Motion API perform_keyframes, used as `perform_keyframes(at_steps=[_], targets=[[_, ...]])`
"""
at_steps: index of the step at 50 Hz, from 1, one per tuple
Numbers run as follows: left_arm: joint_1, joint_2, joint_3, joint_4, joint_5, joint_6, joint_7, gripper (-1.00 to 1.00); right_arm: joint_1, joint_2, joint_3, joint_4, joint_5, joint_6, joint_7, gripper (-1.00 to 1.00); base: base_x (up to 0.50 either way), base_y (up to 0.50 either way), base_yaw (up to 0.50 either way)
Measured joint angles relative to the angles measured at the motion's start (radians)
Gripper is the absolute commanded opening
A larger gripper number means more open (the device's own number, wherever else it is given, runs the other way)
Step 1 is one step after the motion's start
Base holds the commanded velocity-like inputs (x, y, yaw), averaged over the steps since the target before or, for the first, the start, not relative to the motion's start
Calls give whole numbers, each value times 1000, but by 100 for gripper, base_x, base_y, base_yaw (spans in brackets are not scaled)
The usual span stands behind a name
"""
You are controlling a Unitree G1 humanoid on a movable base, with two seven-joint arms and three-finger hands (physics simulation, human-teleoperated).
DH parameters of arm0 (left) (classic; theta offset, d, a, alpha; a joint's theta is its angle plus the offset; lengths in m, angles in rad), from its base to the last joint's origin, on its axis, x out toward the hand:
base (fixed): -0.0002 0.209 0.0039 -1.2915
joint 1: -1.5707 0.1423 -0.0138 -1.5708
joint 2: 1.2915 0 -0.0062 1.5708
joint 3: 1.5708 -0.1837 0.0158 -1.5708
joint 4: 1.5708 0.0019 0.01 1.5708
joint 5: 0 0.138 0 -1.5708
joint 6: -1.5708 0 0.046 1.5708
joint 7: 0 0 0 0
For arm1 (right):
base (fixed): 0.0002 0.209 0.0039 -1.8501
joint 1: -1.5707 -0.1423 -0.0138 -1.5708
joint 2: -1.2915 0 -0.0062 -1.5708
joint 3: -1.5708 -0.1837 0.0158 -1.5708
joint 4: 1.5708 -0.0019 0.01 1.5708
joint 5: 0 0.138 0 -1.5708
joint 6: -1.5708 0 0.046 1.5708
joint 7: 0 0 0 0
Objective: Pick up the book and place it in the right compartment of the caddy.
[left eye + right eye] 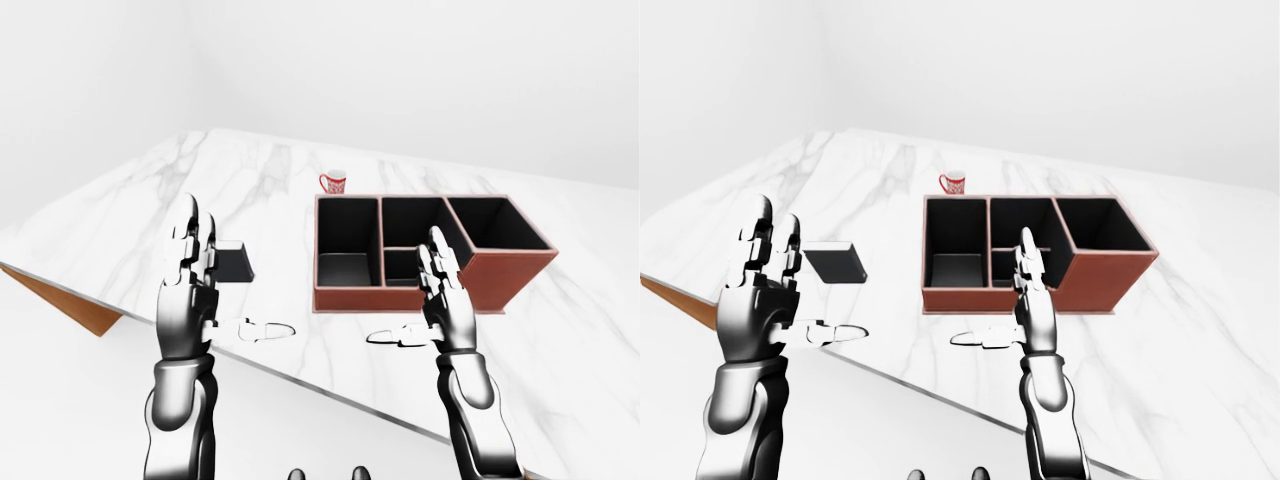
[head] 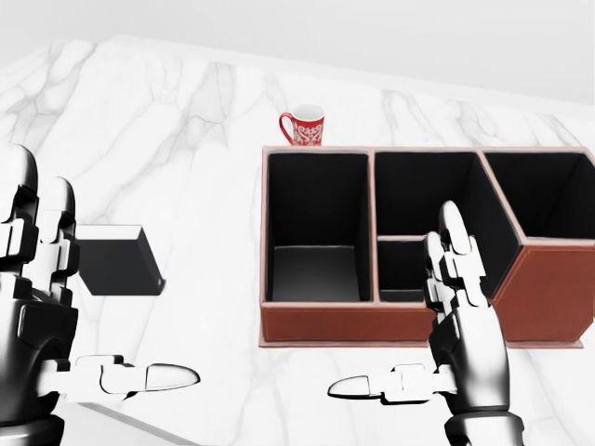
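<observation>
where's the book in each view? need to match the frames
Left-eye view: book left of centre, upright on the marble, partly hidden by the left hand.
Head view: at the left edge, mid-height, beside the left hand's fingers.
Right-eye view: left of centre, clear of the hand.
Shared landmark: the red mug above the caddy.
</observation>
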Motion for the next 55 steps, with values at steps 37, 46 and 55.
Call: perform_keyframes(at_steps=[37, 46, 55], targets=[[0, 0, -4, 10, 7, 0, 3, 100, -2, 0, 8, 30, -18, 0, -5, 100, 12, 5, 0], [1, 0, -6, 9, 10, 0, 4, 100, 0, 1, 9, 31, -18, 0, -5, 100, 0, 0, 0], [1, 0, -7, 10, 11, 0, 4, 100, 0, 1, 11, 28, -19, 0, -6, 100, 0, 0, 0]])
